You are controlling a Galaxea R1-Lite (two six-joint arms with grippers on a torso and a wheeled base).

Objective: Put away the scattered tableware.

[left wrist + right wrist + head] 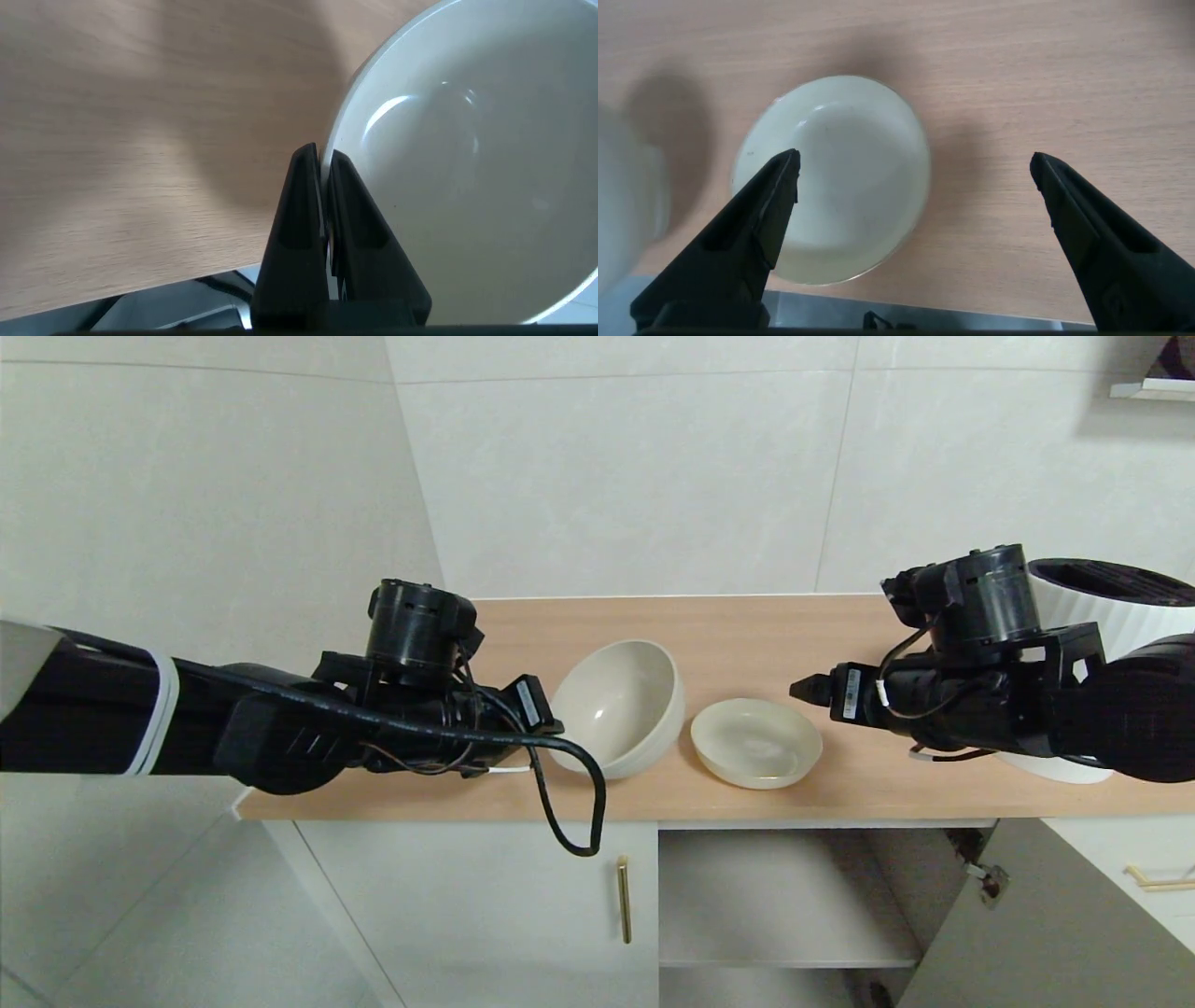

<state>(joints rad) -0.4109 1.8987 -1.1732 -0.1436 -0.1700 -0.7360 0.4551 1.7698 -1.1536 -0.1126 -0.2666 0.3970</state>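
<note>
One worktop: the long light wooden countertop (747, 635) runs against the tiled wall; you have all the tableware on it.
Cabinet: the white cabinet (775, 896) sits under the countertop. You can see its right compartment standing open, the door swung out toward the robot's right, with a bare shelf inside.
Tub: the white ribbed round tub (1120, 607) stands upright at the right end of the countertop, behind the right arm.
Bowl: the deep glossy cream bowl (621, 705) is near the countertop's middle, tipped steeply with its mouth turned toward the left arm. You cannot tell whether its underside touches the wood.
Dish: the shallow pale round dish (756, 742) lies flat on the countertop, just beside the bowl on its right, near the front edge.
Left gripper: your left gripper (322, 154) is clamped on the bowl's (467, 168) rim, one finger inside the wall and one outside.
Right gripper: your right gripper (913, 161) is spread wide and grasps nothing. It hangs over the right edge of the dish (836, 177).
Handle: the slim brass handle (623, 900) is upright on the closed left door.
</note>
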